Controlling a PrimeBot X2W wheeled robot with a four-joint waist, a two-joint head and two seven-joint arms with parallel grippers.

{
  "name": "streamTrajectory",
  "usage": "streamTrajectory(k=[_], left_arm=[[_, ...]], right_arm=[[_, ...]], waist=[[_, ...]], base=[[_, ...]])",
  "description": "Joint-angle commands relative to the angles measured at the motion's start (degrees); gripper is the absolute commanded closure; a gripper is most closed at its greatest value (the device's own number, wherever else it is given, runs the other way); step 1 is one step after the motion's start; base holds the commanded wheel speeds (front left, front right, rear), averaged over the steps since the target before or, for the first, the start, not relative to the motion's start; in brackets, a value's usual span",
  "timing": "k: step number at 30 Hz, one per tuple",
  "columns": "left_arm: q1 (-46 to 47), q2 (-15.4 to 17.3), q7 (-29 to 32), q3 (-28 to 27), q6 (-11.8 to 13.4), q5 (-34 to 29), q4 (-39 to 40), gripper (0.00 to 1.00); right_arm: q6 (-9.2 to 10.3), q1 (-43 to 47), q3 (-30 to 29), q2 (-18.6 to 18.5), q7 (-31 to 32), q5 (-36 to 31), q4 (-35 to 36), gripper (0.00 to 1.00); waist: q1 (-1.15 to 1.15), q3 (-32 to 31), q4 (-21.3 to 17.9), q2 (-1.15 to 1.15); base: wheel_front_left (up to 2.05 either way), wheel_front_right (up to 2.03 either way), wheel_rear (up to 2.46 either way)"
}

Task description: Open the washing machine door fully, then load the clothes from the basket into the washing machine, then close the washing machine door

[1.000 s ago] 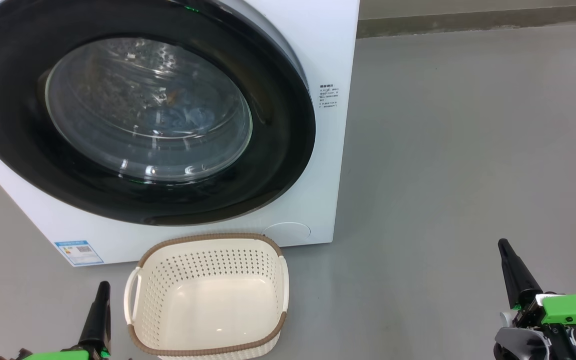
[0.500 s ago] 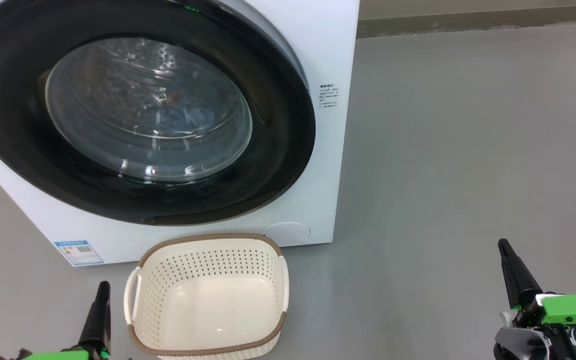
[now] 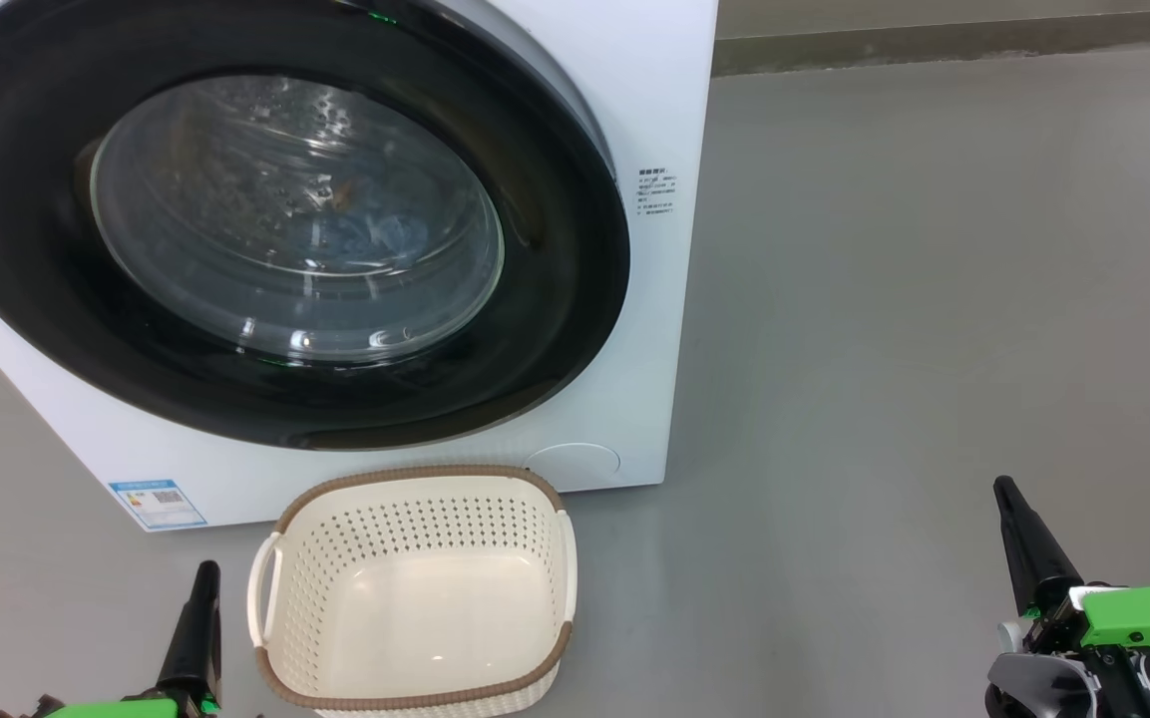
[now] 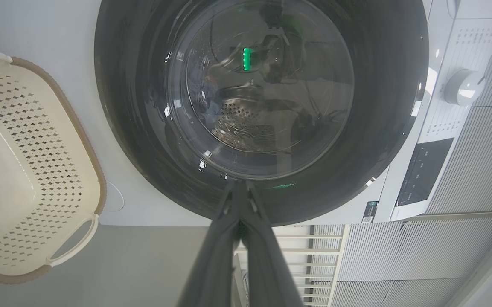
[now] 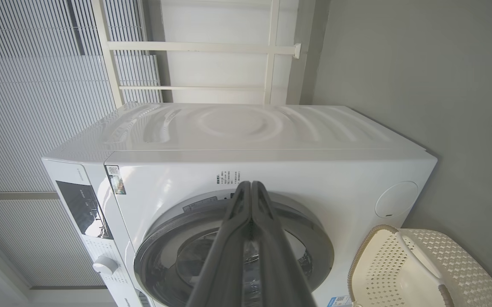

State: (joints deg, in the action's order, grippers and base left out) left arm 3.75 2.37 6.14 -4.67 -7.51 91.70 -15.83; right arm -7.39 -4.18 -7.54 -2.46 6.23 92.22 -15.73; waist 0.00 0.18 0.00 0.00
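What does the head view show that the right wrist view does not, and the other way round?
In the head view, not the right wrist view: the left gripper, shut, and the whole empty inside of the basket. In the right wrist view, not the head view: the washing machine's top, its dark control panel, its white dial and the window blinds. Both: the closed door, the basket, the round flap and the shut right gripper.
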Motion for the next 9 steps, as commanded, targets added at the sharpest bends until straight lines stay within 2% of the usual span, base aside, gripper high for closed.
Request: streamTrajectory(k=[1,9], left_arm=[[2.44,0.51,0.35,-1.85,0.02,0.47,1.8,1.0],[2.44,0.51,0.35,-1.84,0.02,0.47,1.8,1.0]], right_arm=[[-0.1,-2.01,1.02,-0.46,0.26,-0.06,1.71,1.0],[-0.1,-2.01,1.01,-0.46,0.26,-0.06,1.7,1.0]], waist=[[0.0,0.0,0.0,0.0],[0.0,0.0,0.0,0.0]], base=[[0.0,0.0,0.0],[0.0,0.0,0.0]])
